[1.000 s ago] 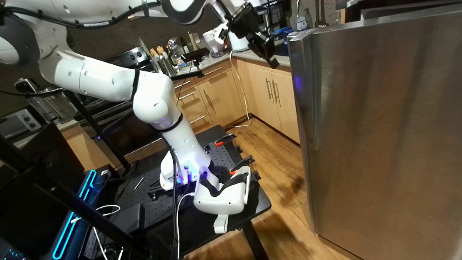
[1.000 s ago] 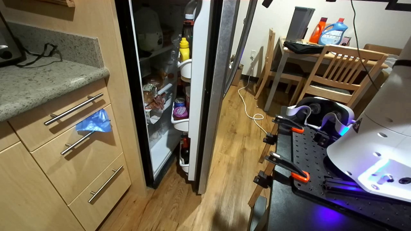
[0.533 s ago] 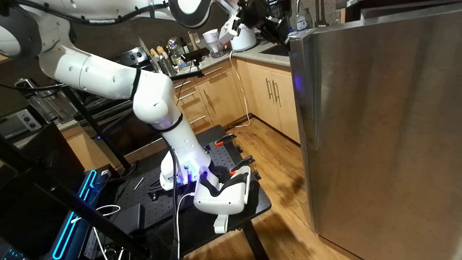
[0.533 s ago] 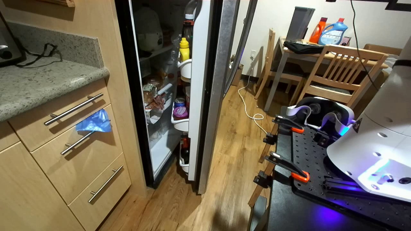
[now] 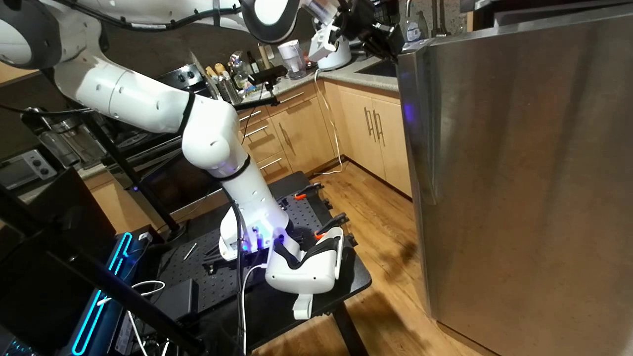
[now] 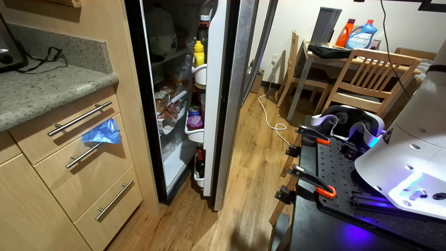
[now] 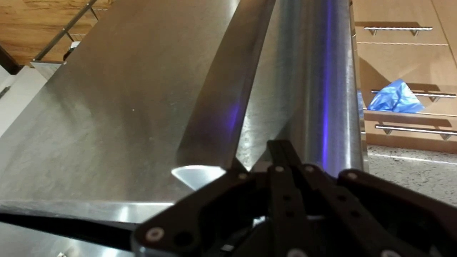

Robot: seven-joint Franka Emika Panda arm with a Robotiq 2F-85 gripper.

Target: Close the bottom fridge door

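Note:
The bottom fridge door (image 5: 524,188) is a tall stainless-steel panel on the right in an exterior view. In an exterior view it shows edge-on (image 6: 234,115), standing open, with white shelves on its inner side. In the wrist view its front face (image 7: 135,92) fills the left and middle, with a long steel handle (image 7: 223,100). My gripper (image 5: 394,57) is at the door's upper free edge. In the wrist view the gripper (image 7: 280,144) is shut, fingertips together with nothing between them, between the handle and the rounded door edge. It looks in contact with the door, but exact contact is hidden.
The open fridge interior (image 6: 174,104) holds food and bottles. Wooden drawers (image 6: 101,164) stand beside it. The black robot table (image 6: 324,223) with clamps and a white headset (image 5: 304,267) is near the door. A chair (image 6: 366,80) and dining table stand behind.
My gripper has risen slightly and moved right to the door's upper edge. In the last half second the door has swung very slightly toward the fridge body.

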